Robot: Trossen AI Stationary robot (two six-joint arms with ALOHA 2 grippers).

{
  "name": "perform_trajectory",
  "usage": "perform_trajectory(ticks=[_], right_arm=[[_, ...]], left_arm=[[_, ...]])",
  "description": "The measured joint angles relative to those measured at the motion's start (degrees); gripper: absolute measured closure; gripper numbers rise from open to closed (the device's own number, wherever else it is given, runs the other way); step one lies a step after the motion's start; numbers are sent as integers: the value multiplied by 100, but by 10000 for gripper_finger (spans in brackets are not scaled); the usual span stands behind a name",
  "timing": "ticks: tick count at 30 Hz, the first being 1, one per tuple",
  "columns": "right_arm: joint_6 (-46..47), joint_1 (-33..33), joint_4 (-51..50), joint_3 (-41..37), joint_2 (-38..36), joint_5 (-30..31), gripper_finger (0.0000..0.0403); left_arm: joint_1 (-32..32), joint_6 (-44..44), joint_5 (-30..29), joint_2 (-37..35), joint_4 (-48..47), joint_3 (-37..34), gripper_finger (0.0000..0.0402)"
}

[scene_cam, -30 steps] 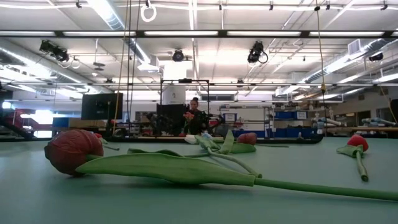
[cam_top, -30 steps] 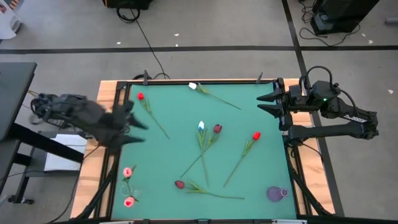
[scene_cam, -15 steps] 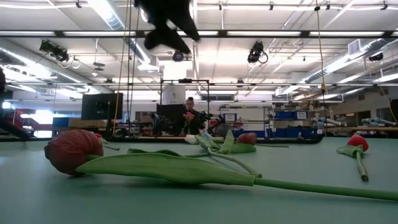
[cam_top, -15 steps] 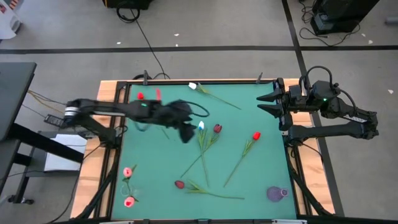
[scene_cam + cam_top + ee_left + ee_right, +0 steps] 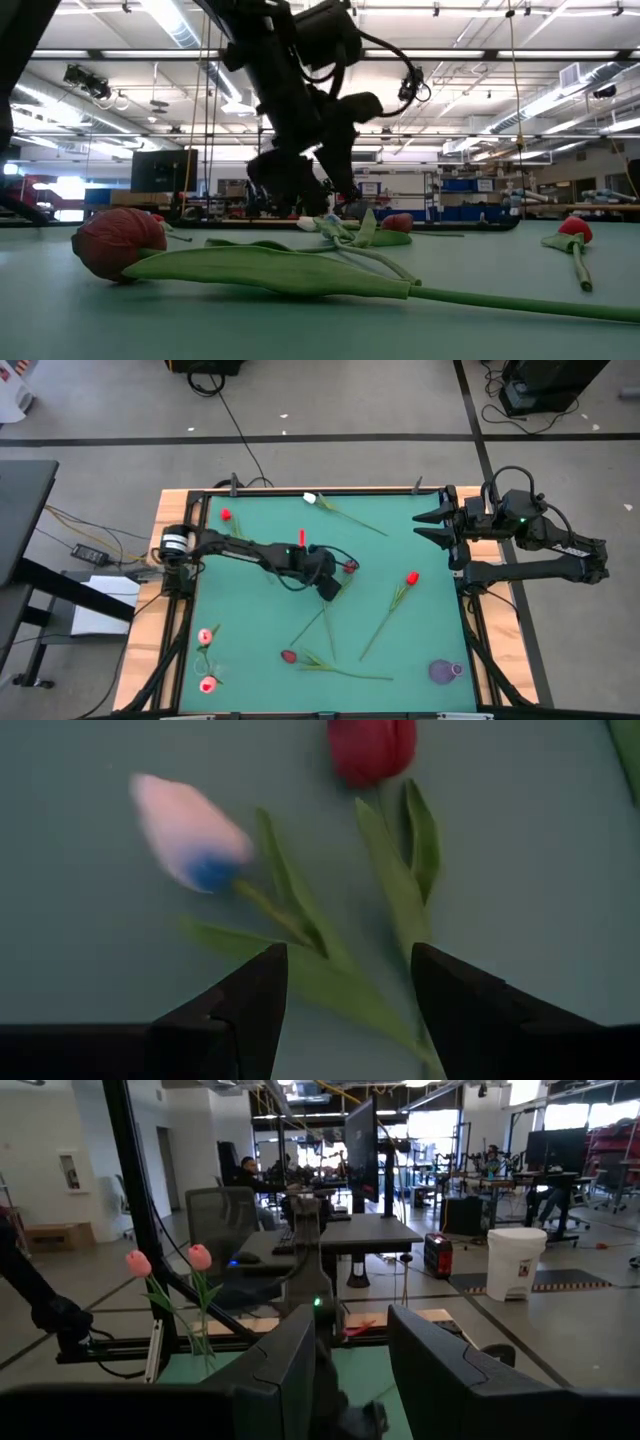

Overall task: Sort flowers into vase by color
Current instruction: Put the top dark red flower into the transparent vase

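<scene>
While the white tulip [image 5: 190, 845] is lying mid-table beside a dark red tulip [image 5: 372, 748], the left gripper [image 5: 345, 985] is hanging low over their crossed stems, fingers spread and holding nothing. A second ago that arm was moving at the table's left edge, so another pick is probably starting. Right gripper [image 5: 432, 526] is waiting at the right edge, parted and empty; a purple vase [image 5: 445, 671] is standing at the near right corner.
</scene>
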Motion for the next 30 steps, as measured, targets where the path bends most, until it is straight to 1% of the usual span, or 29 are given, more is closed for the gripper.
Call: perform_trajectory(ticks=[5,7,11,17,20,24,30], right_arm=[[0,0,-2,0,-2,0,266],[0,1,-1,0,-1,0,266],[0,-1,-2,0,0,0,266],[0,1,-4,0,0,0,266],[0,2,9,0,0,0,266],[0,2,9,0,0,0,266],[0,2,34,2,0,0,266]], left_arm=[[-206,-304,43,146,773,0,182],[-259,-315,44,146,897,2,182],[-278,-358,-81,149,757,2,188],[-356,-484,-153,319,625,-2,217],[-466,-478,-116,458,796,4,228],[-576,-310,-110,624,953,7,232],[-573,-162,-160,824,1009,31,233]])
